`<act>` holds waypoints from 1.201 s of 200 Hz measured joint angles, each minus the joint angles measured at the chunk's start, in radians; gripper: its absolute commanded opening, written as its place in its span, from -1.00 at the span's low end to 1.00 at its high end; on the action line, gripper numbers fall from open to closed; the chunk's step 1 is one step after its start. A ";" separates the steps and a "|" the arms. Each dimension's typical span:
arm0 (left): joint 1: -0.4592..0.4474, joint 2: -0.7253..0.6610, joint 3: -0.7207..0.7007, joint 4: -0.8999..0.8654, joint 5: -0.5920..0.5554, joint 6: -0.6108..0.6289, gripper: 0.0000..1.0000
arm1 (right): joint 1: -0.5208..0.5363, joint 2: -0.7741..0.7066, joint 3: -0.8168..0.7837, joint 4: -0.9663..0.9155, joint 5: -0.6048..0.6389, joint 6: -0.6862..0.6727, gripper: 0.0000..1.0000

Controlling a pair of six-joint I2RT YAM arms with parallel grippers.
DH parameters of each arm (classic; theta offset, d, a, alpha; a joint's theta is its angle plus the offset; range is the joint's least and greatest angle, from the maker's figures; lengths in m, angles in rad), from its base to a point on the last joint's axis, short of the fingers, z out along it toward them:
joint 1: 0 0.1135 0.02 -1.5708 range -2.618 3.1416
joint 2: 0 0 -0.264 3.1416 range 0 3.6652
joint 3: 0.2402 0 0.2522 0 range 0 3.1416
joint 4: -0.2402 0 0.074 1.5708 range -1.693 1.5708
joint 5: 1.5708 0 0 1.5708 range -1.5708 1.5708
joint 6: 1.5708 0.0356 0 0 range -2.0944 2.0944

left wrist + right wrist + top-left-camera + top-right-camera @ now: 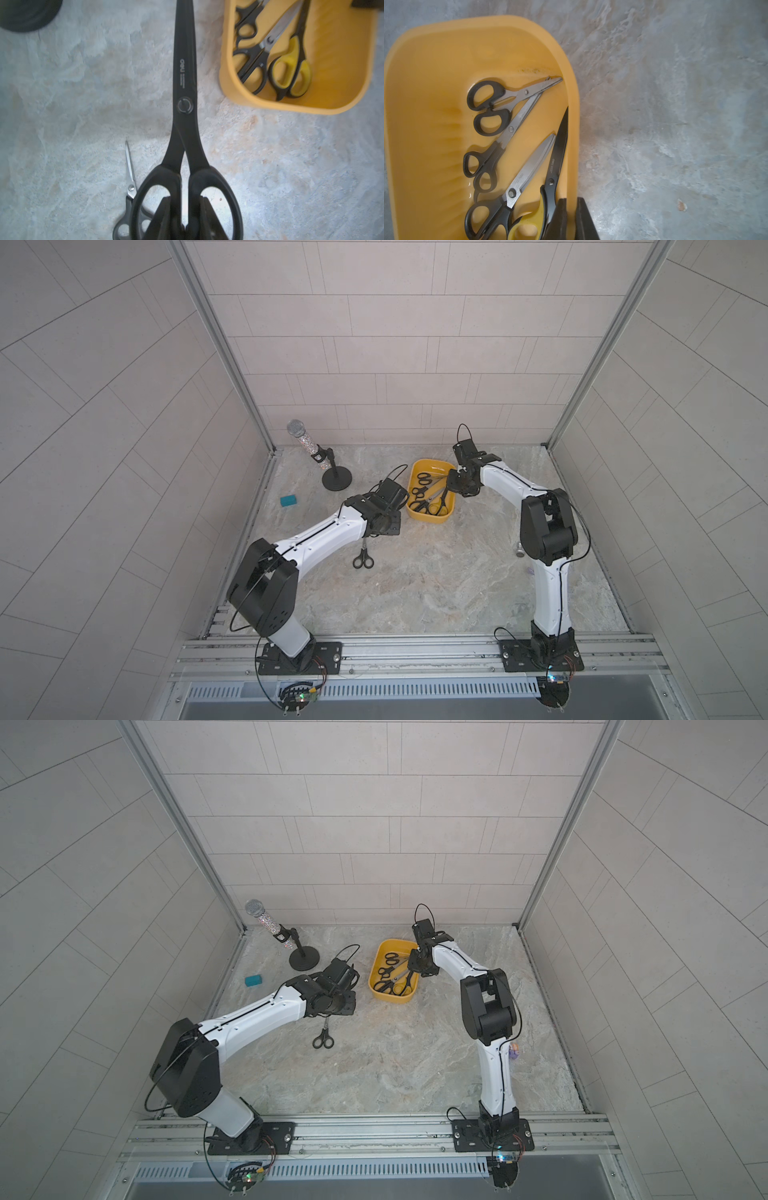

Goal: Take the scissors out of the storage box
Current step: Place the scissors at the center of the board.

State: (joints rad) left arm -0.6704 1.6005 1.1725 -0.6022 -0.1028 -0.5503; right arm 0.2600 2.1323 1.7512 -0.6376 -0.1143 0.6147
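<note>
Yellow box (574, 116) sits at the far side of the tabletop (436, 585), w/ 4 pairs (510, 129) lying flat inside it. Right end effector (571, 200) is pressed together on the box wall, one side in & one side out, so it seems to steady the box. Left end effector (185, 200) pinches the handles of a big black pair (185, 83), held over the tabletop, outside the box but near it. A small pair (363, 558) lies on the tabletop close by. Step in hand, as I judge: putting down pair no. 2 of 6. Next move calls for lowering the black pair onto bare tabletop, beside the small pair & not on it, then spreading the left end effector to let go, before reaching into the box again.
</note>
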 measured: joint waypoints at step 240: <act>-0.072 0.166 -0.130 0.111 0.089 -0.203 -1.00 | -0.002 -0.013 -0.041 0.047 -0.002 -0.013 -0.87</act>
State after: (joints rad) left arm -0.7425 1.7664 1.0428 -0.4908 -0.0143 -0.7532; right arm 0.2581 2.1189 1.7100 -0.5903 -0.1162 0.6018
